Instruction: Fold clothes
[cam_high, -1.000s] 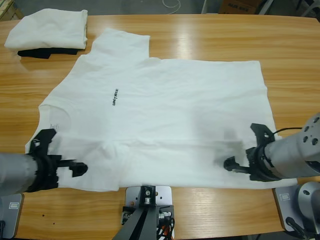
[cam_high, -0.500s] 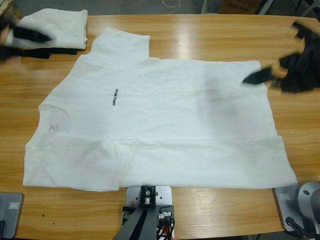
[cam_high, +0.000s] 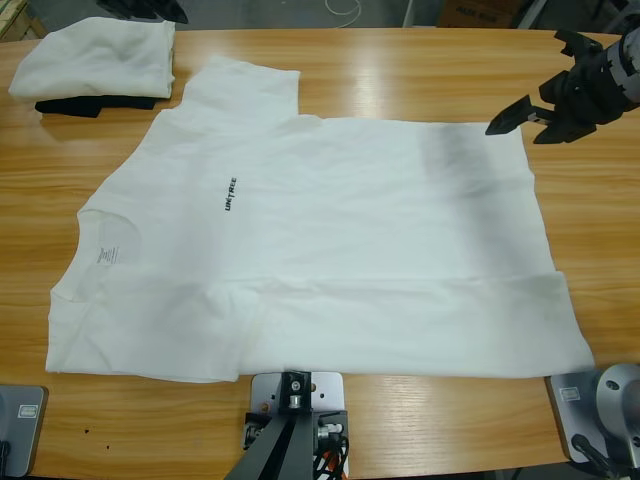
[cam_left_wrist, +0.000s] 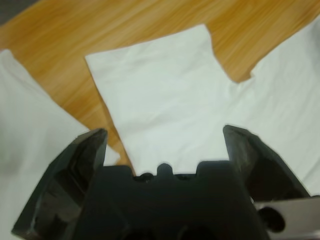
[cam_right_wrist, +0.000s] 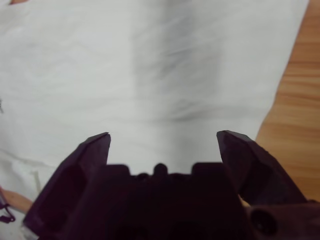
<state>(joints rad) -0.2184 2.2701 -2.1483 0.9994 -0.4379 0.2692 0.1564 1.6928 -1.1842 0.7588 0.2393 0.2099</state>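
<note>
T-shirt (cam_high: 330, 240) spread flat across mid-frame on table (cam_high: 420, 70), folded shirts (cam_high: 95, 60) stacked upper left, right gripper (cam_high: 535, 105) held open upper right above shirt corner, left gripper (cam_left_wrist: 165, 145) open over sleeve (cam_left_wrist: 160, 110)

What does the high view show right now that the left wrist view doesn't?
Only the high view shows the whole spread T-shirt with its black chest lettering, the black garment under the folded white stack, and the right gripper open above the shirt's far right corner. Only the left wrist view shows the left gripper up close, open, hanging over the shirt's upper sleeve. Both show that sleeve, the stack's edge and the wooden table.
</note>
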